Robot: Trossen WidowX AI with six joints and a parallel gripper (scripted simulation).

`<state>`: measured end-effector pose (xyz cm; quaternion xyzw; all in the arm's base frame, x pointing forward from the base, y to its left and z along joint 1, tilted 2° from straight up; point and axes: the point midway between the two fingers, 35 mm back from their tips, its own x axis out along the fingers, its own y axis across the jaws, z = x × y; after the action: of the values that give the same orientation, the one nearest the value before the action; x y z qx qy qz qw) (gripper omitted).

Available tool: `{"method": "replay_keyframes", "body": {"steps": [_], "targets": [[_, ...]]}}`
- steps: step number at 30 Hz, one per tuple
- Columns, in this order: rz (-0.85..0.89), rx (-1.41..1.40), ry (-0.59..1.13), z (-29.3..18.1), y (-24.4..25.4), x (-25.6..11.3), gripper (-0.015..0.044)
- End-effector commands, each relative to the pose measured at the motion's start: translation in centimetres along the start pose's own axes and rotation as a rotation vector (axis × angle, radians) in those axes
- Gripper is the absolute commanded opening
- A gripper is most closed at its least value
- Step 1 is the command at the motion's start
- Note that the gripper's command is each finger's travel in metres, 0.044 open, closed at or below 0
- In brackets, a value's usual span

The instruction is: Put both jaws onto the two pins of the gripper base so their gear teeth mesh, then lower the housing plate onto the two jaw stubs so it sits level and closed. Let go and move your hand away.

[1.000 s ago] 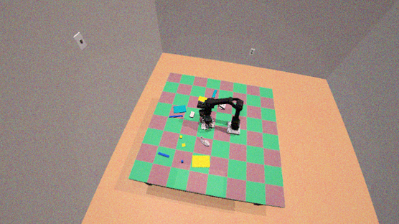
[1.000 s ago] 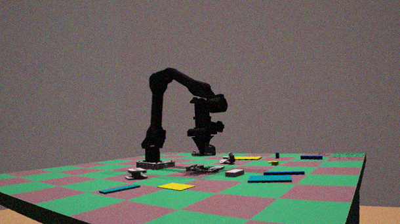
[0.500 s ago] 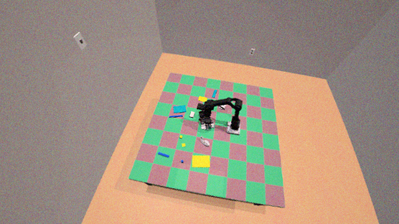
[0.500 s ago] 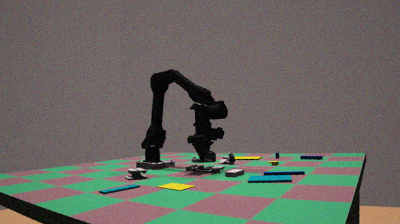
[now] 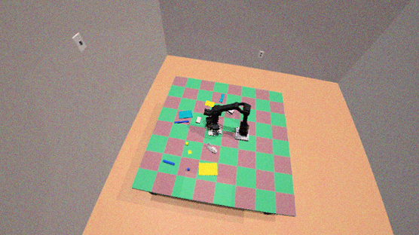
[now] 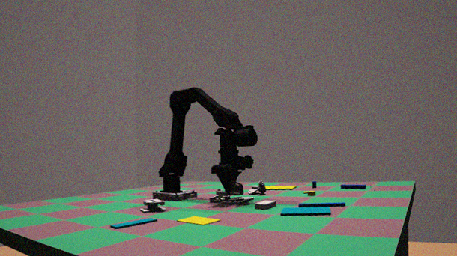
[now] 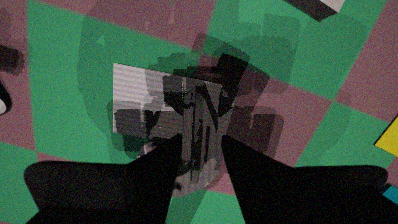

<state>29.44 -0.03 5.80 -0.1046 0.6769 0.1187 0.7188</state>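
Observation:
My gripper (image 5: 215,129) (image 6: 232,194) (image 7: 202,139) points down, low over the gripper base, shut on a long pale-grey part (image 7: 207,172) with a rounded end; it looks like a jaw. The gripper base (image 5: 210,132) (image 6: 246,201) (image 7: 131,85) is a whitish plate on the mat. The held part hangs over it and hides much of it; contact with the pins cannot be seen. Another jaw (image 5: 212,148) (image 6: 261,188) lies loose beside the base. A small pale part (image 5: 230,112) (image 6: 152,205), seemingly the housing plate, rests apart near the arm.
A white block (image 5: 198,119) (image 6: 265,204) lies near the base. Yellow plates (image 5: 207,169) (image 6: 198,220), teal plates (image 5: 185,114) (image 6: 306,211) and blue bars (image 5: 168,162) (image 6: 322,205) lie around on the checkered mat (image 5: 225,194). Small yellow pieces (image 5: 189,152) lie beyond the loose jaw.

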Motion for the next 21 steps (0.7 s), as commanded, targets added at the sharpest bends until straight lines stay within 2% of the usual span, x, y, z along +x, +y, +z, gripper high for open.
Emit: {"method": "replay_keyframes", "body": {"steps": [1, 21], "targets": [[-0.001, 0.001, 0.0, 0.01, -0.01, 0.07, 0.0134], [-0.001, 0.001, 0.0, 0.01, -0.01, 0.52, 0.0134]]}}
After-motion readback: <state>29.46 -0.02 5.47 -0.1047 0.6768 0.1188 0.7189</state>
